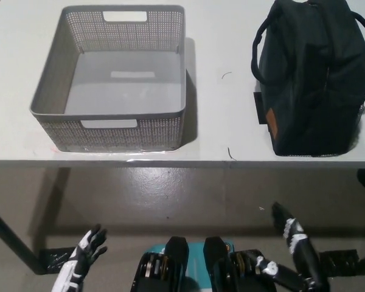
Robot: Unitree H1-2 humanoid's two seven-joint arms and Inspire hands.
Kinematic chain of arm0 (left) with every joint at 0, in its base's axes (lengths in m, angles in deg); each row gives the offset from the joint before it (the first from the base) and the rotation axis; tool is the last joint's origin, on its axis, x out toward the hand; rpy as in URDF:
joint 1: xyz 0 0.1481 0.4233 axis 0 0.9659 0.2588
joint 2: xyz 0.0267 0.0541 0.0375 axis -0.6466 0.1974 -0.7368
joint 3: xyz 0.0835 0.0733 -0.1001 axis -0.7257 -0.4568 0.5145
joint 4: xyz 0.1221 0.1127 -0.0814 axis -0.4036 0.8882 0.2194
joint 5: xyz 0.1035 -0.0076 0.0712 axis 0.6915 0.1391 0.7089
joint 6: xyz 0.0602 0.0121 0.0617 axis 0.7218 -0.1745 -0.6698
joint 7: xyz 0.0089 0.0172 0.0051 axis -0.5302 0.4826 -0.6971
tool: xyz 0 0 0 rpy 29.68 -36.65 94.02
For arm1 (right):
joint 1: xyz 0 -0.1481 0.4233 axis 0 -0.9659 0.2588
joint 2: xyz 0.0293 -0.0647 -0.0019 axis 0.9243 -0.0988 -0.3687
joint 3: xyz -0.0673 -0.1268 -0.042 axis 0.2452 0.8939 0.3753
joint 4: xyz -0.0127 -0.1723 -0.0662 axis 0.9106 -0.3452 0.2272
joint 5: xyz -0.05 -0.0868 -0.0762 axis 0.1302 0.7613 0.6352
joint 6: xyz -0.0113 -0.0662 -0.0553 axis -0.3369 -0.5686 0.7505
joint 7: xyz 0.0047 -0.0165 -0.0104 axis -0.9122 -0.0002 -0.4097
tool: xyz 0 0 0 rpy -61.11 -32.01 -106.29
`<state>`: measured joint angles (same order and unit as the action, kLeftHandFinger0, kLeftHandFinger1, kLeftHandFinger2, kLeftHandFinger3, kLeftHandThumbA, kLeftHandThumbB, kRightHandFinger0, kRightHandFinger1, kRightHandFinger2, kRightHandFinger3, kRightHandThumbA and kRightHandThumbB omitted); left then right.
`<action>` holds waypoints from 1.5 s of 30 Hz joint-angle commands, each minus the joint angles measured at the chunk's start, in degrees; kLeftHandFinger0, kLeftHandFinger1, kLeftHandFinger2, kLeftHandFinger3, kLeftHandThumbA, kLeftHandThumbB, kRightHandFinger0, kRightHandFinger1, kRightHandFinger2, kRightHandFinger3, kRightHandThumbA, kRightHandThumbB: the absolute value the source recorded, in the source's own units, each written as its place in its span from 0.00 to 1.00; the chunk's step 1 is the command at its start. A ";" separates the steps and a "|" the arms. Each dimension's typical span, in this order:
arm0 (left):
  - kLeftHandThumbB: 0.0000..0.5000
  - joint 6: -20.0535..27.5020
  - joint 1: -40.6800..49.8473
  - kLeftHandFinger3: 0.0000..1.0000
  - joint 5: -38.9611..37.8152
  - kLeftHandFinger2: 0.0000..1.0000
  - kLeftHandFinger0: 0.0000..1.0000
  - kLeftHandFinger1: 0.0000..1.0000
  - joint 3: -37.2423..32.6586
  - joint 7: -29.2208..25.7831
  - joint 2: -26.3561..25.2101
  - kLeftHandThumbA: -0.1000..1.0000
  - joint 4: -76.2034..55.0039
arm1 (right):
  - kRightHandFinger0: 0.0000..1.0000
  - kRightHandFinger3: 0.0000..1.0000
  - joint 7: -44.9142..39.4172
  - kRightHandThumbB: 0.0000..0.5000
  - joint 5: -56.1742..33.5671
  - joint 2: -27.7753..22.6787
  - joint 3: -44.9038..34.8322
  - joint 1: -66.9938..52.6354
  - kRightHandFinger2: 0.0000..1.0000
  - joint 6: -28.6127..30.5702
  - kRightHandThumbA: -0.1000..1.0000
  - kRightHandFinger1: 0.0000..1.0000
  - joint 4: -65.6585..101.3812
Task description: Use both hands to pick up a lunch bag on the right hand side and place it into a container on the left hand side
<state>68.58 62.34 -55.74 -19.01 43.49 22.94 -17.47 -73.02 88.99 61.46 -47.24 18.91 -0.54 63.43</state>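
A dark lunch bag with loop handles and a small brown tag stands upright at the right of the white table. To its left sits an empty grey perforated container with cut-out handles. Both of my hands hang low, below the table's front edge. My white left hand shows at the lower left with its fingers spread, holding nothing. At the lower right my black right hand has its fingers extended, also holding nothing. Neither hand is near the bag or the container.
The table's front edge runs across the picture between my hands and the objects. Under it lie a grey floor and a dark table leg at the left. Bare tabletop separates container and bag.
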 commanded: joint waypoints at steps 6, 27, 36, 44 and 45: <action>0.27 -2.24 -2.22 1.00 -1.64 1.00 1.00 1.00 -7.16 6.14 -2.26 1.00 -15.83 | 1.00 1.00 2.23 0.56 -1.15 -2.87 -6.22 -3.59 1.00 4.47 1.00 1.00 15.74; 0.67 -23.90 -38.37 1.00 -0.96 1.00 1.00 1.00 -7.44 0.85 11.62 1.00 -17.11 | 1.00 1.00 6.12 0.58 -12.49 -6.03 -20.37 10.98 1.00 -5.14 1.00 1.00 24.34; 0.69 -23.58 -54.81 1.00 -2.99 1.00 1.00 1.00 3.21 -6.94 23.09 1.00 2.13 | 1.00 1.00 6.12 0.50 -15.96 -8.50 -22.66 24.12 1.00 -8.73 1.00 1.00 13.30; 0.77 -30.56 -63.41 1.00 -10.75 1.00 1.00 1.00 10.11 -9.62 29.26 1.00 12.43 | 1.00 1.00 4.49 0.41 -16.43 -9.88 -22.79 31.15 1.00 -6.89 1.00 1.00 -0.25; 0.76 -30.85 -64.03 1.00 -10.87 1.00 1.00 1.00 10.43 -9.81 29.43 1.00 13.29 | 1.00 1.00 4.01 0.40 -17.14 -10.02 -22.81 31.65 1.00 -7.11 1.00 1.00 -1.05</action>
<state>41.39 3.71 -62.18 -10.15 36.91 50.11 -6.76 -67.65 75.05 53.46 -69.43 46.51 -7.81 65.22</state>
